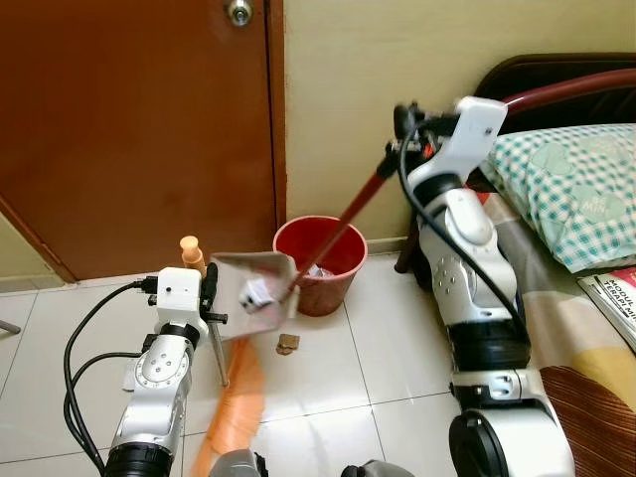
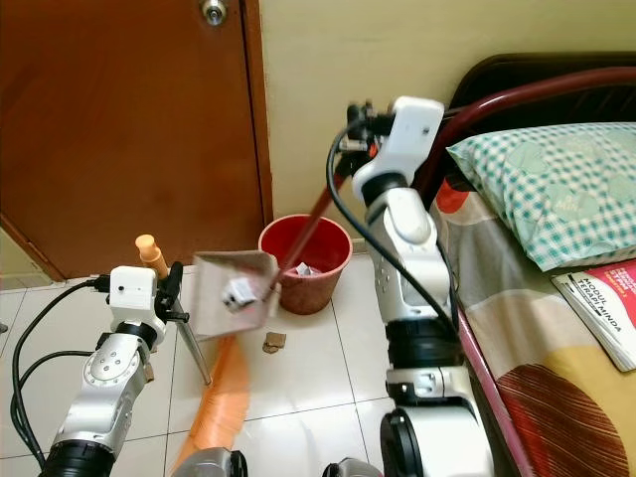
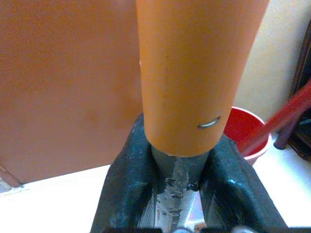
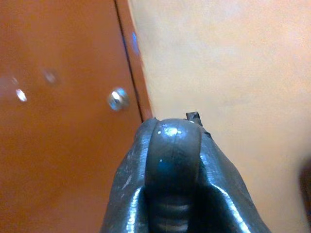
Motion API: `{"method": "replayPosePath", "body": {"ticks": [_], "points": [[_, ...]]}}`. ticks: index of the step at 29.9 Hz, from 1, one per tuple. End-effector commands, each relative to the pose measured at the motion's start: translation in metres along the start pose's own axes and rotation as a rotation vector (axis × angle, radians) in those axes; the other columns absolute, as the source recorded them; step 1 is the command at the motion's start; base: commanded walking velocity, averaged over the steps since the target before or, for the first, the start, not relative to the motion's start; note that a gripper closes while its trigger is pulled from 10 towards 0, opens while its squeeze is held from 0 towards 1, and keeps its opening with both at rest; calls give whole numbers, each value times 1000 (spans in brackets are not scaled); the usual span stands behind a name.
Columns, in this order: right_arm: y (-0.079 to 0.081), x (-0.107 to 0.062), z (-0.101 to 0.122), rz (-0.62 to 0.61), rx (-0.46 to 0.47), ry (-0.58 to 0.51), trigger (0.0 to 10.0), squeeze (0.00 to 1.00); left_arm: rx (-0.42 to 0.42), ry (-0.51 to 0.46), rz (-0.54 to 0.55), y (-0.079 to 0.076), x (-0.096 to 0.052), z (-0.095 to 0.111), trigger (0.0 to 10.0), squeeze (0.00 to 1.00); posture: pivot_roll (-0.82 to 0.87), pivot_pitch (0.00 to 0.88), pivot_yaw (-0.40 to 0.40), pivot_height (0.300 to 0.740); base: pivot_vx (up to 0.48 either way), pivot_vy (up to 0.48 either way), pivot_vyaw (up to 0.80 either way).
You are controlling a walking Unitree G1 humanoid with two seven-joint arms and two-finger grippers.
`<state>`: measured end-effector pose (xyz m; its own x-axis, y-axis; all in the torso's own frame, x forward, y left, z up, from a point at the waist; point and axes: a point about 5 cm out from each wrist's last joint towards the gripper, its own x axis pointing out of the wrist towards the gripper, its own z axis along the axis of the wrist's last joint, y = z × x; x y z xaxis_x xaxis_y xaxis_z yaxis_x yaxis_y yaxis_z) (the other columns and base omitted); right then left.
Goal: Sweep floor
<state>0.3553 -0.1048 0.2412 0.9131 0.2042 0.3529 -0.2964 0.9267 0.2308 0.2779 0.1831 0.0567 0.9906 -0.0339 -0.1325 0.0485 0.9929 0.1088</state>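
Head eyes look down at floor tiles [image 1: 397, 338], both catching the red bucket [image 2: 303, 260]. My wrist cameras sit close, facing the brown door [image 4: 58, 121].

Your robot's two silver arms, each built of rounded segments with black joint bands and small dark screws. White box housings sit behind each tool, trailing looped black cables. The left tool [image 3: 177, 194] and right tool [image 4: 172, 194] have glossy, scuffed black fingers.
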Motion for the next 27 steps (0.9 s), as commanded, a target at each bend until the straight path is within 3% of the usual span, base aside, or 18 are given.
{"method": "replayPosePath", "body": {"ticks": [1,9,16,19,21,24,27], "points": [[8,8,27,41,-10,-114,10000,0,-1,78,-7,-2,-3,-15,10000,0,14,6,-36,740,0,0,0],[10,23,67,58,-145,-291,10000,0,-2,79,-13,-4,-3,-15,10000,0,14,12,-36,740,0,0,0],[8,24,83,68,-305,-380,10000,0,-2,82,-16,-4,-2,-16,10000,0,15,17,-35,740,0,0,0],[19,19,73,156,-470,-404,10000,0,-1,82,-23,-6,-1,-15,10000,0,15,17,-35,740,0,0,0],[20,17,69,170,-491,-401,10000,0,-1,82,-24,-6,-1,-15,10000,0,15,17,-35,740,0,0,0],[27,9,41,249,-626,-362,10000,0,-1,80,-26,-6,-1,-14,10000,0,12,24,-34,740,0,0,0],[32,3,25,295,-678,-341,10000,0,-1,80,-25,-7,-1,-14,10000,0,16,26,-35,740,0,0,0]]}}
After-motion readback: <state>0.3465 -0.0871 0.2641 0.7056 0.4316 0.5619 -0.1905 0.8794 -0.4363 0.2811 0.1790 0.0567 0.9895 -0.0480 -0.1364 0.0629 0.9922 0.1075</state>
